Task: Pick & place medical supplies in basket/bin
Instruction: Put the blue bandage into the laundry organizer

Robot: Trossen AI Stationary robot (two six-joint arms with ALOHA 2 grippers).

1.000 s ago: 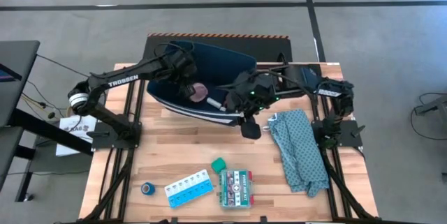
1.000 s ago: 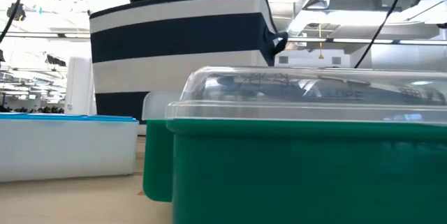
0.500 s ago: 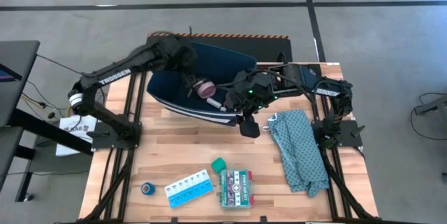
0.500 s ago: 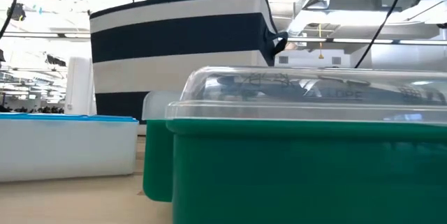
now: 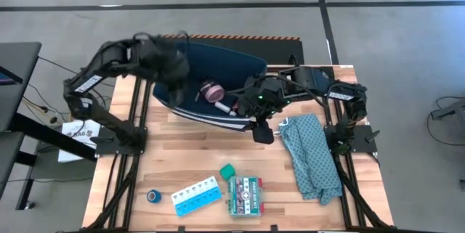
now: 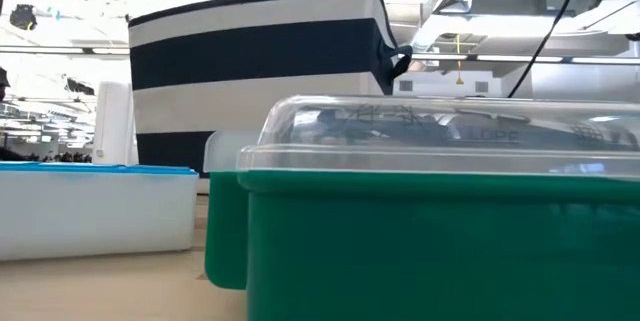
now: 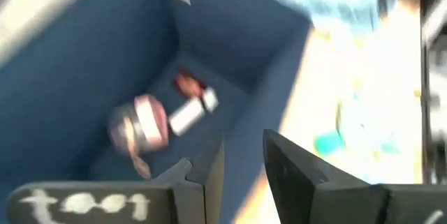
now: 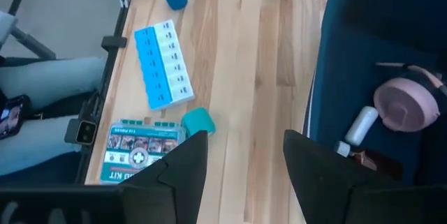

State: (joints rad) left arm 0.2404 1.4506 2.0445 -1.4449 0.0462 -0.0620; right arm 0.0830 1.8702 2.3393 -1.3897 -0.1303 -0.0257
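The navy bin (image 5: 218,73) with white stripes stands at the table's far middle and also shows in the low view (image 6: 260,71). A pink roll (image 5: 211,91) and a white-capped bottle (image 5: 222,107) lie on its floor; both show in the left wrist view, the roll (image 7: 143,123) and the bottle (image 7: 192,109). My left gripper (image 5: 171,70) is open and empty above the bin's left rim (image 7: 241,168). My right gripper (image 5: 261,131) is open and empty over the table by the bin's near right corner (image 8: 244,140).
Near the front edge lie a blue tape roll (image 5: 153,197), a light-blue pill organizer (image 5: 196,195), a teal bit (image 5: 227,170) and a green-red box (image 5: 245,194). A patterned green cloth (image 5: 311,153) lies at the right. A person's leg (image 8: 42,84) shows beside the table.
My left gripper has drawn up out of the bin and gone toward the table's left edge. The pink roll stays on the bin's floor, shifted slightly toward the right.
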